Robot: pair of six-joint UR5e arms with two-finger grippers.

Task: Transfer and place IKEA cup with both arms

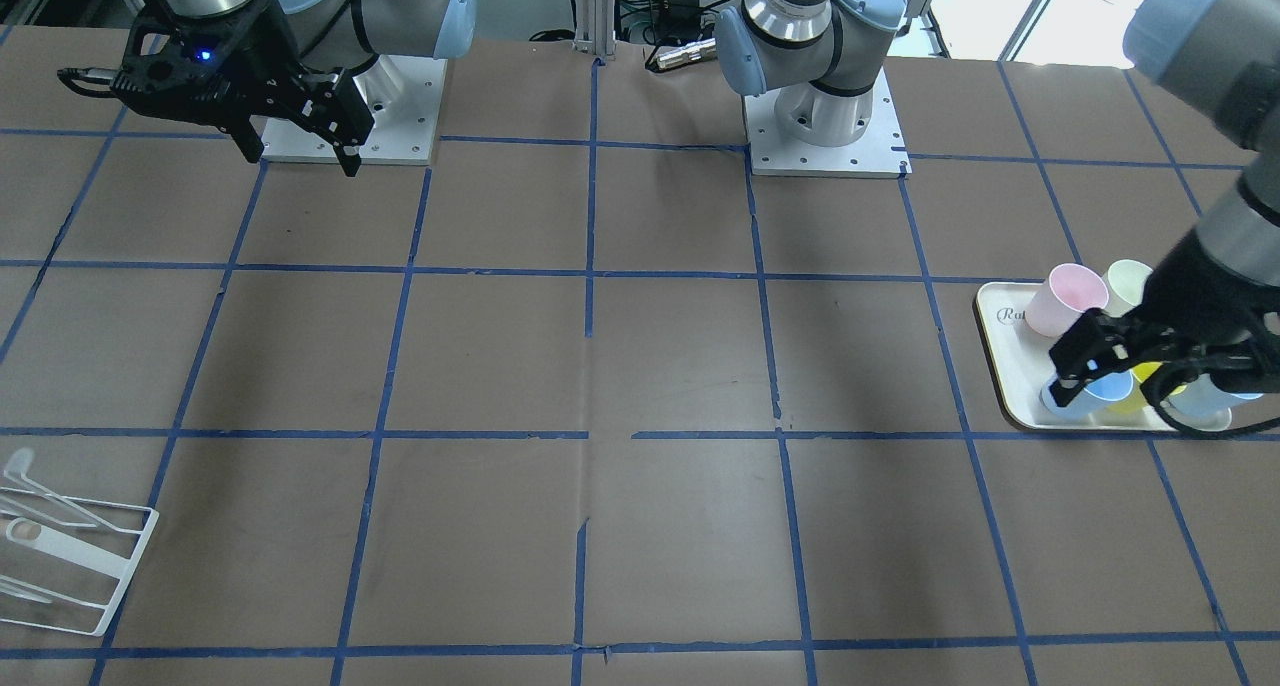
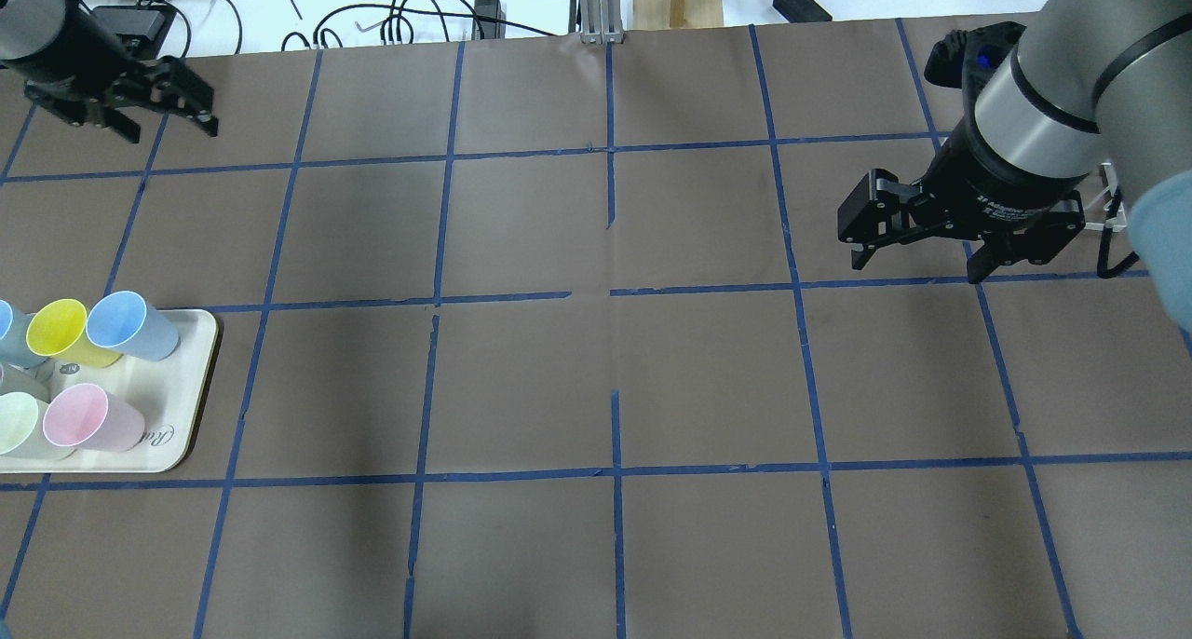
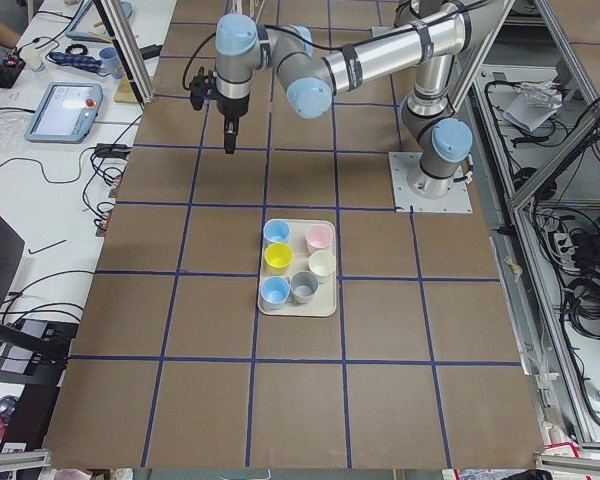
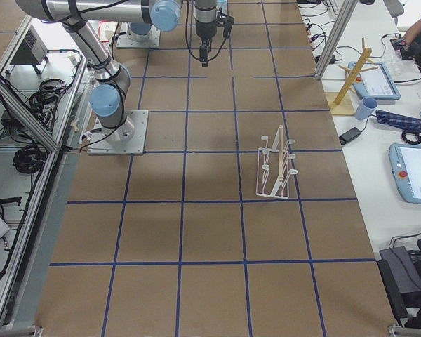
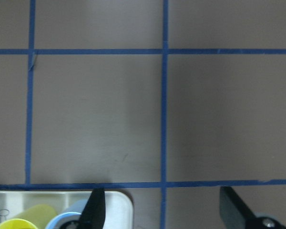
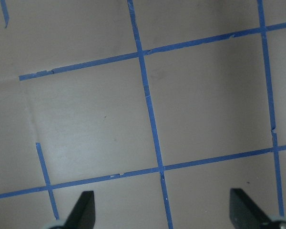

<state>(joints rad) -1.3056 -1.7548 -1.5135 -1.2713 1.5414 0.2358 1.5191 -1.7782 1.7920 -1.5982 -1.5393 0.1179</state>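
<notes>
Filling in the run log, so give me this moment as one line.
stage: retreat after release | left pincer: open, empty | right pincer: open, empty | yellow cup: upright on tray, untouched

Your left arm [image 3: 380, 58] stretches long across the top of the left side view, wrist turned straight down. Its left pincer [image 2: 169, 130] hangs in the upper left of the overhead frame, jaws spread wide. Your right arm [image 2: 1052, 108] enters from the upper right there, and the right pincer [image 2: 917, 268] points downward at mid-right, jaws equally wide apart.
</notes>
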